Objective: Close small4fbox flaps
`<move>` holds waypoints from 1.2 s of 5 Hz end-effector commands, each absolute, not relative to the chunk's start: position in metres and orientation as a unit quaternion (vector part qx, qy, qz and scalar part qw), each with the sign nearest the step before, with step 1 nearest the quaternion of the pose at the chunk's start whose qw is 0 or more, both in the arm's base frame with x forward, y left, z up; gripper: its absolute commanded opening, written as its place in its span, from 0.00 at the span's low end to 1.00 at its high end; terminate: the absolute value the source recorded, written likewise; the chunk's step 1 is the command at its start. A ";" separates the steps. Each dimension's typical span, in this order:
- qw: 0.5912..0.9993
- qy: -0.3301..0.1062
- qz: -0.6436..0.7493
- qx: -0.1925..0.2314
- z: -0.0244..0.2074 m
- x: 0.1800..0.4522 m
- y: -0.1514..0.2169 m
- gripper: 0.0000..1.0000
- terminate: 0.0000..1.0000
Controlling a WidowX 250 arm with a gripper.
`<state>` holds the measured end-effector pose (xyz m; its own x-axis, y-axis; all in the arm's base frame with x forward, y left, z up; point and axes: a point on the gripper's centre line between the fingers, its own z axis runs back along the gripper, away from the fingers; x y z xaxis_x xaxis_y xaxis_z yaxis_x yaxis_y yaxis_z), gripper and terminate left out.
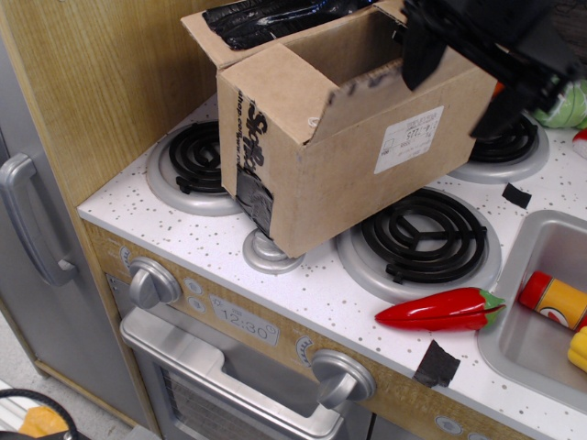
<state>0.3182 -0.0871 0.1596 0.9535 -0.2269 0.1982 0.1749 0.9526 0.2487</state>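
Note:
The small4fbox [321, 174] stands tilted on the stove between the burners, with black lettering and tape on its left side and a white label [408, 139] on its front. The back-left flap [266, 20] with black tape lies open outward. The near-left flap [275, 87] slants over the opening. The front flap [367, 92] with the torn, black-marked edge stands partly raised. The fourth flap is hidden behind the arm. My black gripper [451, 92] hangs over the box's right top edge, its fingers [417, 60] spread wide and holding nothing.
A red chili pepper [440, 310] lies at the front right. A sink [514, 353] at the right holds an orange bottle [555, 300]. Black tape scraps [436, 364] lie on the counter. Burners [422, 234] surround the box. A wooden wall [101, 82] stands at the left.

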 end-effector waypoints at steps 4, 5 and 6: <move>0.983 -0.116 -0.136 0.046 0.143 0.345 -0.026 1.00 0.00; 0.984 -0.106 -0.132 0.049 0.149 0.346 -0.028 1.00 0.00; 0.984 -0.108 -0.136 0.041 0.145 0.347 -0.022 1.00 0.00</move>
<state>0.3431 -0.0270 0.1354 0.9418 -0.2753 0.1928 0.2637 0.9609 0.0840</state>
